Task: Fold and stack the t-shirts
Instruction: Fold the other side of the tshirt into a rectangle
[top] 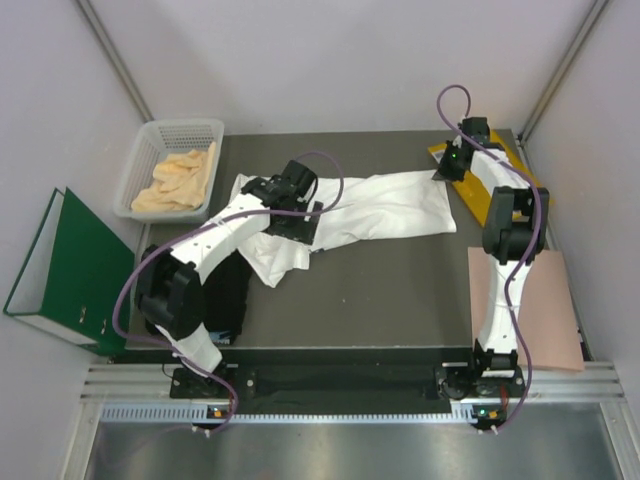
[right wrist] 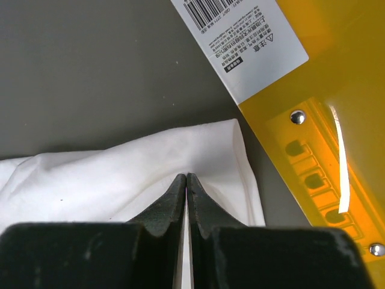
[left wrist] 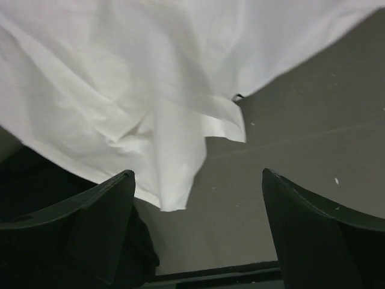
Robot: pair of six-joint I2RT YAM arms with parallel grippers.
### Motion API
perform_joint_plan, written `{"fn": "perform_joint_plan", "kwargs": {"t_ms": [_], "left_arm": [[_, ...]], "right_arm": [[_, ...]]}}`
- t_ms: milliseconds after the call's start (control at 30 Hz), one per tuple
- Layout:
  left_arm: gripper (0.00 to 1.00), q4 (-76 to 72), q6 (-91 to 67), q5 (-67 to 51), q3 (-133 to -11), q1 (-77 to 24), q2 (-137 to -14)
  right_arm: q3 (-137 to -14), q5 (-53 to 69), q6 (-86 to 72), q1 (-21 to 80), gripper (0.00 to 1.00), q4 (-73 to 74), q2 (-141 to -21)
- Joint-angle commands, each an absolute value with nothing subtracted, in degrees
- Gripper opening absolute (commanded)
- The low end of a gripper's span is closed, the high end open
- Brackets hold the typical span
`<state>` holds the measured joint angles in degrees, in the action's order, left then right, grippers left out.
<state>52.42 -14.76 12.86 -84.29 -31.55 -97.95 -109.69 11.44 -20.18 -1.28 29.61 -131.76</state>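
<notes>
Grey table (top: 400,300) is bearing the white t-shirt (top: 390,205), likely being straightened for folding.
Right gripper (right wrist: 186,179) is pinching its edge; left gripper (left wrist: 197,173) is gaping wide, next needing the corner just ahead.

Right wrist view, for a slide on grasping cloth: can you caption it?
Right pincer shut on the edge of the white t-shirt, beside a yellow folder with a barcode label.
</notes>
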Motion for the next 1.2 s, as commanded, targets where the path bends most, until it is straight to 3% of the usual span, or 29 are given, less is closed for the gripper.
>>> {"fn": "perform_joint_plan", "kwargs": {"t_ms": [0,467,567,667,700,967,1167], "left_arm": [[0.9,46.9,-14.4,5.9,-80.0,-35.5,-96.9],[0.79,43.9,-14.9,7.0,-83.1,-36.5,-112.1],[0.64,43.9,-15.2,7.5,-84.5,-36.5,-115.0],[0.23,45.3,-15.8,9.7,-85.2,-36.5,-116.5],[0.0,46.6,-16.7,10.5,-85.3,-36.5,-116.3],[0.0,57.5,-19.9,26.2,-85.2,-35.0,-106.4],[0.0,70.9,-26.7,40.7,-91.7,-29.8,-109.8]], "right_arm": [[-111.6,10.4,-20.2,-1.4,0.03,25.8,-132.2],[-107.8,11.8,-20.0,-1.3,0.04,24.7,-130.2],[-107.8,12.0,-20.0,-1.3,0.04,25.0,-129.9],[-107.8,12.0,-19.8,-1.4,0.04,25.0,-129.8],[-107.7,11.9,-19.8,-1.4,0.04,25.0,-129.7],[-107.1,11.7,-19.2,-1.7,0.04,25.2,-129.6],[-107.2,11.8,-19.2,-1.8,0.04,25.1,-130.1]]}}
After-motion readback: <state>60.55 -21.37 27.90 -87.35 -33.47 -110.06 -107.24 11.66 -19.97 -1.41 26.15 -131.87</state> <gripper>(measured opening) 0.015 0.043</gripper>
